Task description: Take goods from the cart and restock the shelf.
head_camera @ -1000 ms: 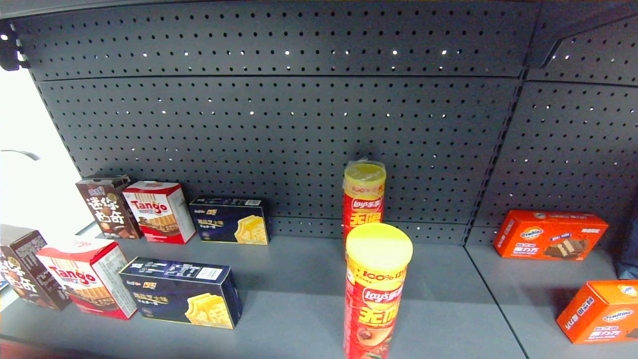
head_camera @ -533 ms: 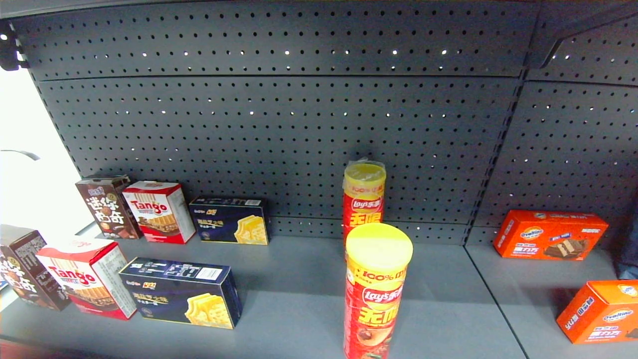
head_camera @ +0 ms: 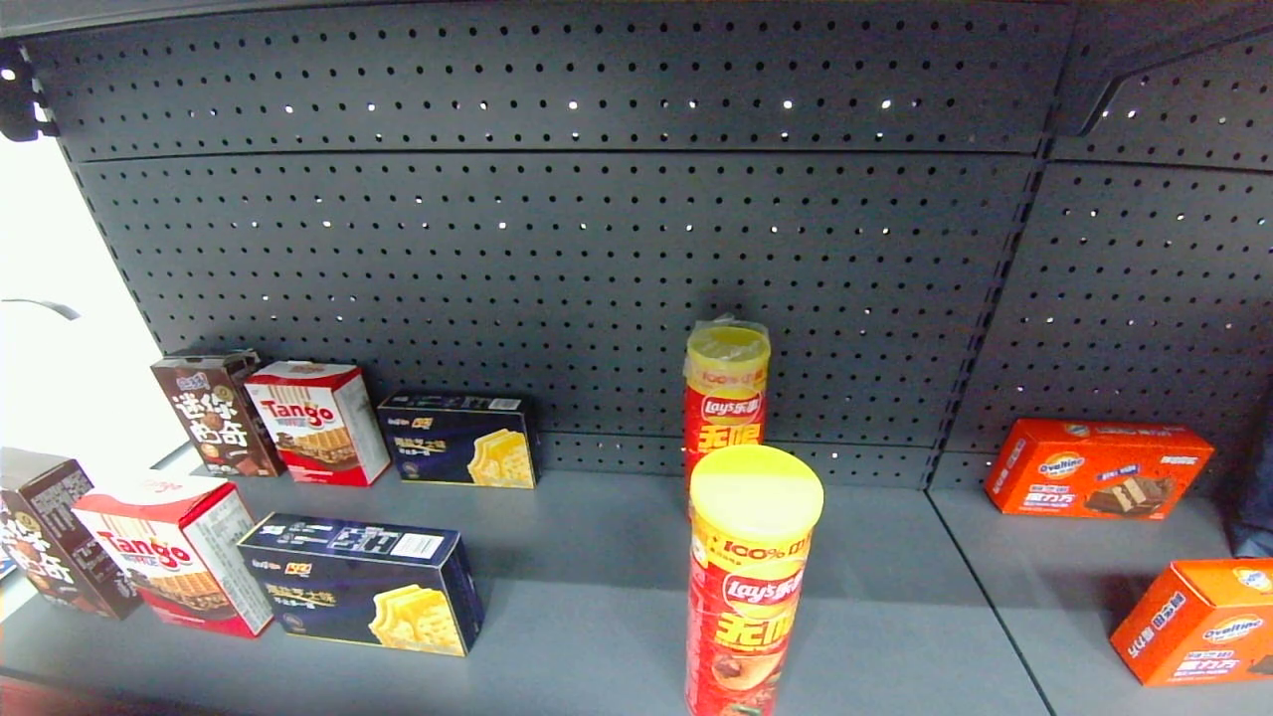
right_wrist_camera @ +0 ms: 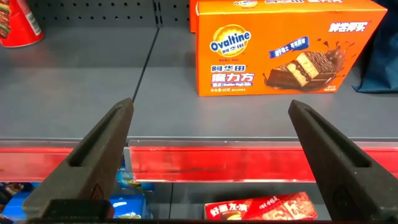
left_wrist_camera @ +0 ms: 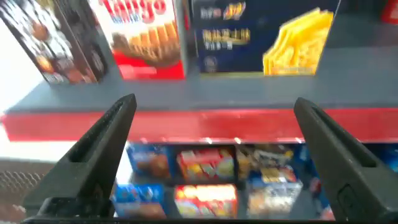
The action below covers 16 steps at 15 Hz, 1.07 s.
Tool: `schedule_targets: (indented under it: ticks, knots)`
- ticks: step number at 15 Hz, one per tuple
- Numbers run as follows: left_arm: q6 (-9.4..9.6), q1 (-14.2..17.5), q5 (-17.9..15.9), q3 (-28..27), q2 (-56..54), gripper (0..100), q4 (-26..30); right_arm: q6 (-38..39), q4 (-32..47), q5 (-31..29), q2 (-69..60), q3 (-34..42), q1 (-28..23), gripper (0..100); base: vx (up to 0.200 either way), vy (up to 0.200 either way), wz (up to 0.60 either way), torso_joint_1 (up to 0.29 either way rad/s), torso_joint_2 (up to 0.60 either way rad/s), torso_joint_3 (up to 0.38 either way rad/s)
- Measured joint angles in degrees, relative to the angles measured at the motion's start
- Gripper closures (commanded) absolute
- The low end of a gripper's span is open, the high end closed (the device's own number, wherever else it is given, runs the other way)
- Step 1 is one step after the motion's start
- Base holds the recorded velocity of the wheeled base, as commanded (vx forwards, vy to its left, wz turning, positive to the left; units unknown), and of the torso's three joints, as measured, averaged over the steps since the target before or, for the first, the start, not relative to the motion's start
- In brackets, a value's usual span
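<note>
1. Head view: the front can (head_camera: 753, 577) stands on the shelf (head_camera: 597, 557) at 6 o'clock, with the rear can (head_camera: 727, 393) just behind. Wafer boxes (head_camera: 169, 562) sit at 8 o'clock.
2. Left wrist view: the left gripper (left_wrist_camera: 212, 102) gapes wide and empty before the red edge (left_wrist_camera: 186, 124). Packets (left_wrist_camera: 205, 168) lie below.
3. Right wrist view: the right gripper (right_wrist_camera: 210, 104) is spread wide and empty, facing an orange box (right_wrist_camera: 286, 46).

The grey shelf (head_camera: 597, 617) bore an upright front chip can (head_camera: 751, 587) near its front edge. Directly behind that can stood the rear chip can (head_camera: 726, 398). Left of the can sat the near navy box (head_camera: 363, 582) and far navy box (head_camera: 459, 440). Farther left were the near wafer box (head_camera: 174, 562), far wafer box (head_camera: 318, 423), near brown box (head_camera: 50, 537) and far brown box (head_camera: 214, 410). Right of it lay the far orange box (head_camera: 1094, 467) and near orange box (head_camera: 1193, 622).
</note>
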Motion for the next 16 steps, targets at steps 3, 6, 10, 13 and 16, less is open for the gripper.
schedule_targets:
  ticks: [3, 6, 10, 13, 16]
  knots:
    - [-2.44, 0.7, -1.9, 0.5, -1.9, 0, -0.2, 0.0, 0.0, 0.0, 0.0, 0.0, 0.0, 0, 0.000, 0.000, 0.00, 0.000, 0.00, 0.000]
    - [-4.13, 0.8, -0.6, 0.6, -2.3, 0, -0.2, 0.0, 0.0, 0.0, 0.0, 0.0, 0.0, 0, 0.000, 0.000, 0.00, 0.000, 0.00, 0.000]
    - [-4.08, 0.9, -0.6, 0.6, -2.5, 0, -0.2, 0.0, 0.0, 0.0, 0.0, 0.0, 0.0, 0, -0.100, 0.000, 0.00, 0.001, 0.00, 0.002]
    - [-3.94, 0.8, -1.1, 0.6, -2.5, 0, -0.2, -0.1, 0.0, 0.1, 0.0, 0.0, 2.6, 0, 0.000, 0.000, 0.00, 0.000, 0.00, 0.000]
    - [-4.07, 0.8, -1.1, 0.6, -2.5, 0, -0.2, -0.2, 0.0, 0.1, -0.6, 0.0, 8.0, 0, 0.000, 0.000, 0.00, 0.000, 0.00, 0.000]
